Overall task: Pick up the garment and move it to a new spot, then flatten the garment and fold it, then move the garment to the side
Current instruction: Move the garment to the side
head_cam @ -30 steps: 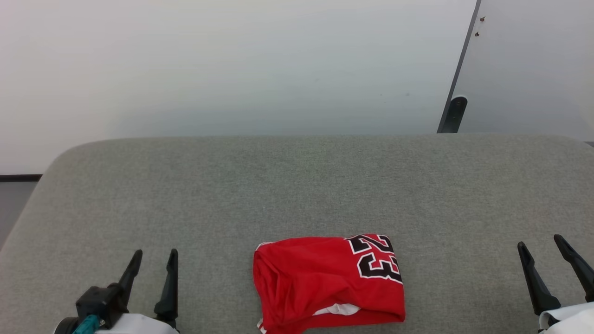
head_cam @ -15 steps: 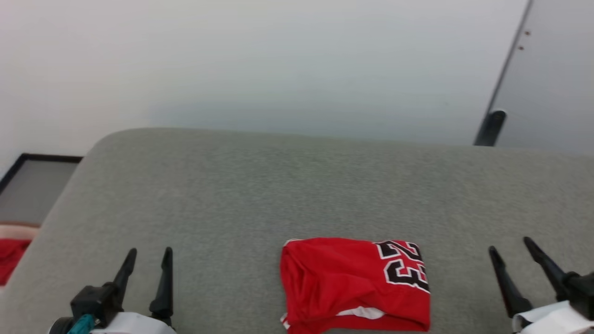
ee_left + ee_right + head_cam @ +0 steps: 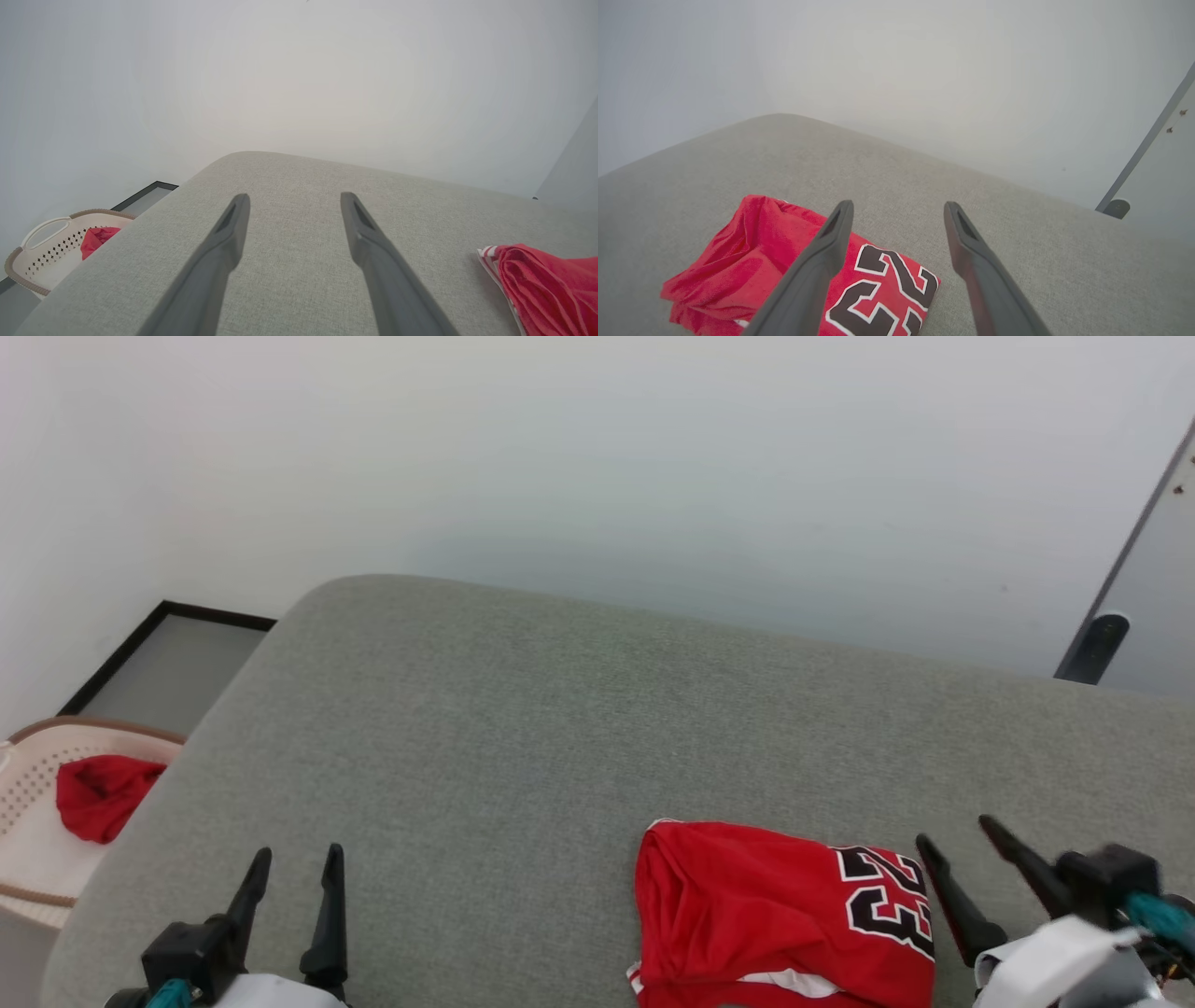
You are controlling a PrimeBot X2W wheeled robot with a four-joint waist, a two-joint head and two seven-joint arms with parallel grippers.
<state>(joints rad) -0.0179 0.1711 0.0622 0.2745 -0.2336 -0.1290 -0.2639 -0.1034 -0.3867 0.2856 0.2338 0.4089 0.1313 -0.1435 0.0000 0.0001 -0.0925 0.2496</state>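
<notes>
I have the garment (image 3: 784,915) lying on the grey padded worktop (image 3: 523,728), close to the near edge and right of centre in the head view. It sits as a compact, roughly rectangular bundle, red side up, with the black "23" towards its right end and a sliver of white showing at the near edge. To my eye it is already folded, so I judge that carrying it to the side is what remains.

My right gripper (image 3: 955,831) stands wide open just beside the bundle's right end, holding nothing. I cannot tell from the right wrist view whether its inner finger brushes the cloth. My left gripper (image 3: 299,849) is also spread open and empty, well apart from the garment over bare worktop. Off the left end of the worktop, a pale basket (image 3: 28,803) holds a smaller red cloth (image 3: 98,793), which is not my concern.

I expect the garment to be light, soft and completely limp, with several loose layers that will slide over one another. A pinch on the top layer alone would peel the fold open. I would bite through the full stack at the thicker rolled left edge and at the numbered right end, one gripper each, and lift level. The risk is the middle sagging and spilling out.
</notes>
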